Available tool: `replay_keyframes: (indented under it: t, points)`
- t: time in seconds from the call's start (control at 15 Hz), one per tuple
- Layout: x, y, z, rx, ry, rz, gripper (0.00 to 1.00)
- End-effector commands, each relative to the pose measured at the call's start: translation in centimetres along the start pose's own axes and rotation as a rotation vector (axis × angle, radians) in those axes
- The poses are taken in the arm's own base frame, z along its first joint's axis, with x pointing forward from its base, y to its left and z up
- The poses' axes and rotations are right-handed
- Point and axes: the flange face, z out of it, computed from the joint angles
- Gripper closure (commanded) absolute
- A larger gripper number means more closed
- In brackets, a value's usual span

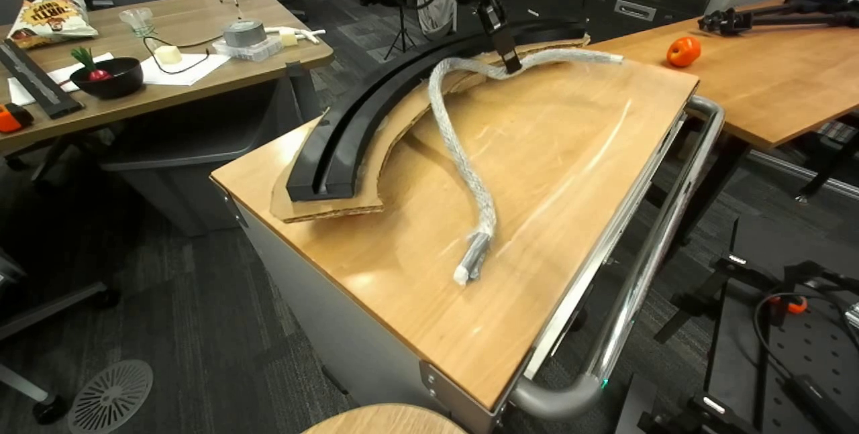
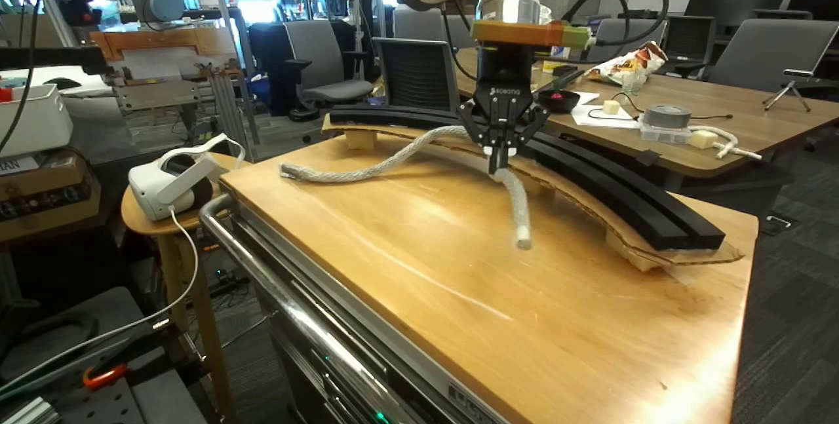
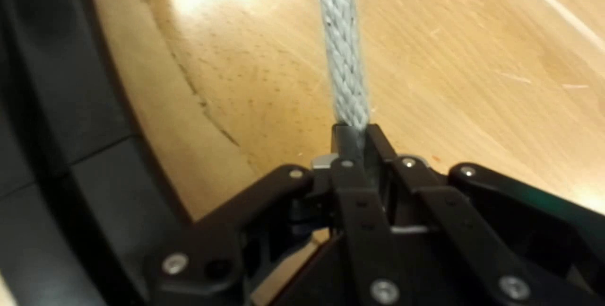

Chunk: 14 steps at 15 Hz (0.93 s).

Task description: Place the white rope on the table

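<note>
In an exterior view I log the track (image 1: pixel 369 127) on the cardboard (image 1: pixel 392 129), along the far-left edge of the table (image 1: pixel 537 145). The rope (image 1: pixel 468 167) runs before both, one end toward the near corner, one toward the far right corner, a stretch between them in the gripper (image 2: pixel 499 167). In an exterior view the headset (image 2: pixel 154 191) sits on the stool (image 2: pixel 145 226), left of the table. My wrist view, left to right: track, cardboard, table, rope.

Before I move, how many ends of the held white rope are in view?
2: the grey-wrapped end toward the round stool, and the plain end past the gripper; neither is hidden.
</note>
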Motion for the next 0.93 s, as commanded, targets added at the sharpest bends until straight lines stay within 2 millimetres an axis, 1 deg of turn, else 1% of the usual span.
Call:
replay_keyframes:
  t: [0.0,0.13,0.27,0.33,0.47,0.53,0.6,0.67,0.73,0.87]
  points:
    - [-2.3,-2.1,2.4,0.072,0.053,0.059,0.96]
    - [-3.6,-2.3,4.6,0.078,0.062,0.080,0.96]
    - [-5.4,-1.5,6.8,0.033,0.091,0.114,0.97]
    - [-6.6,-1.0,6.6,-0.017,0.147,0.128,0.97]
    - [-9.3,-0.2,7.8,-0.032,0.244,0.153,0.96]
    - [-10.7,0.2,8.4,-0.045,0.291,0.171,0.65]
    - [-12.1,0.3,9.1,-0.056,0.340,0.190,0.64]
    - [-13.6,0.4,9.8,-0.074,0.386,0.200,0.58]
    - [-15.1,0.4,10.6,-0.092,0.435,0.204,0.49]
    - [-18.2,-0.1,11.6,-0.151,0.513,0.180,0.35]
